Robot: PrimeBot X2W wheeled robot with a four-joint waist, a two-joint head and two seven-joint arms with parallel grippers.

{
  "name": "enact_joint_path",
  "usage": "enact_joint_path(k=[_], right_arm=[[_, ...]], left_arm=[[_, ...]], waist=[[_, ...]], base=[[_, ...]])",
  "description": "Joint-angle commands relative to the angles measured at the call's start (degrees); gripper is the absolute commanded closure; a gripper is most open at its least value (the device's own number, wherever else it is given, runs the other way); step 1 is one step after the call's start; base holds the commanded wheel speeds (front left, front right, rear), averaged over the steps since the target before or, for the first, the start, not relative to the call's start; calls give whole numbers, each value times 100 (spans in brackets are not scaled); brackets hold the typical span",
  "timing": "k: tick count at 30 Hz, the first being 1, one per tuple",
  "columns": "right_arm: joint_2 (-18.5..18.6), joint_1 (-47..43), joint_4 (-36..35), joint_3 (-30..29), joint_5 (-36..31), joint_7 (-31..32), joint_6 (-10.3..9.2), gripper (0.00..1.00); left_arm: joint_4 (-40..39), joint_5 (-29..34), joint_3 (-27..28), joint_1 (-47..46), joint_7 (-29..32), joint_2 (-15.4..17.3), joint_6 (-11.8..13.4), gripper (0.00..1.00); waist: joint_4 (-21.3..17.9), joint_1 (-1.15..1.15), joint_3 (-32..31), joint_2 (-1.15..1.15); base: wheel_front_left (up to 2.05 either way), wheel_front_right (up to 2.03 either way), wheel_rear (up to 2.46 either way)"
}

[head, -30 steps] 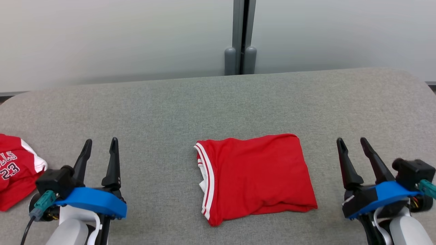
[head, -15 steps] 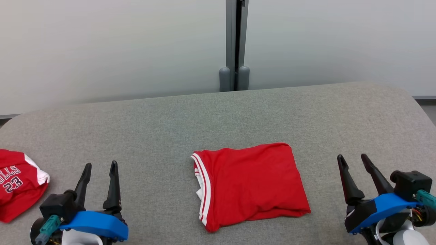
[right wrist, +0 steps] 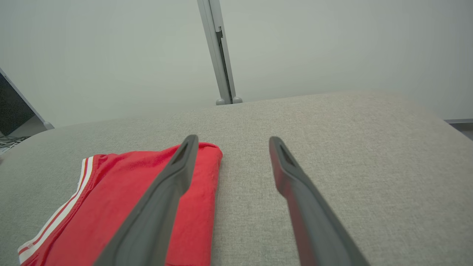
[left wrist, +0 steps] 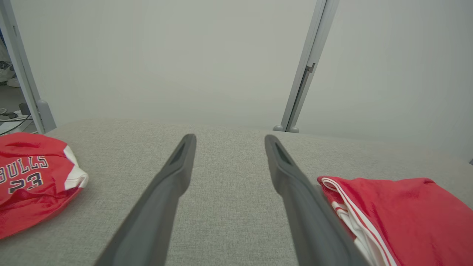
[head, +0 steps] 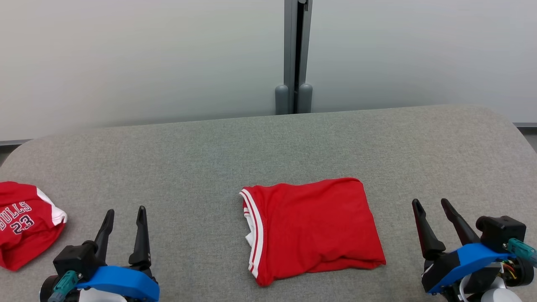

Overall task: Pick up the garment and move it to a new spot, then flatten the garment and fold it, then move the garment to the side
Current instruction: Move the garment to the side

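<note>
The garment [head: 312, 228] is red with white-striped trim and lies folded into a rough rectangle at the middle of the grey padded table [head: 188, 159]. My left gripper [head: 126, 210] hovers open well to its left, fingers pointing away from me, nothing between them. My right gripper [head: 429, 202] stands open just right of the garment, also holding nothing. In the left wrist view the left gripper [left wrist: 230, 137] has the garment [left wrist: 406, 218] at the lower right. In the right wrist view the right gripper [right wrist: 232, 137] has the garment [right wrist: 111, 192] under and beside its left finger.
A second red jersey [head: 25, 222] printed "BULLS 23" lies crumpled at the table's left edge, also in the left wrist view [left wrist: 33, 177]. Pale wall panels and a grey post [head: 295, 54] stand behind the table. Bare grey fabric stretches beyond and to the right of the garment.
The head camera has shifted, so the whole picture sits lower. Both grippers have drawn back a little toward the near edge and stay open. The garment lies as before.
</note>
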State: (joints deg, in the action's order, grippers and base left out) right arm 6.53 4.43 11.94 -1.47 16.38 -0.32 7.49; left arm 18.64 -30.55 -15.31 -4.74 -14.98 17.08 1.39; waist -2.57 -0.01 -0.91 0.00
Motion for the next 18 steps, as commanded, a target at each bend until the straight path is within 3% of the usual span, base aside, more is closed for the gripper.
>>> enact_joint_path(k=[1, 12, 16, 18], right_arm=[[-6, -20, 16, -3, 17, 7, 1, 0], [-44, 112, 66, 91, 17, 184, 1, 0], [-78, 229, 184, 86, 107, 468, 1, 0], [-180, 477, 312, 55, 132, 962, 1, 0]], left_arm=[[40, 49, 51, 11, -27, -29, -29, 0], [162, 131, 128, -63, -28, -73, -121, 0], [162, 157, 150, -57, -28, -104, -142, 0], [164, 172, 162, -82, -28, -118, -151, 0]], waist=[[-1, 1, 1, 0], [13, 1, 49, 0], [12, 1, 79, 0], [20, 1, 121, 0]], base=[[0, 0, 0], [0, 0, 0], [0, 0, 0], [0, 0, 0]])
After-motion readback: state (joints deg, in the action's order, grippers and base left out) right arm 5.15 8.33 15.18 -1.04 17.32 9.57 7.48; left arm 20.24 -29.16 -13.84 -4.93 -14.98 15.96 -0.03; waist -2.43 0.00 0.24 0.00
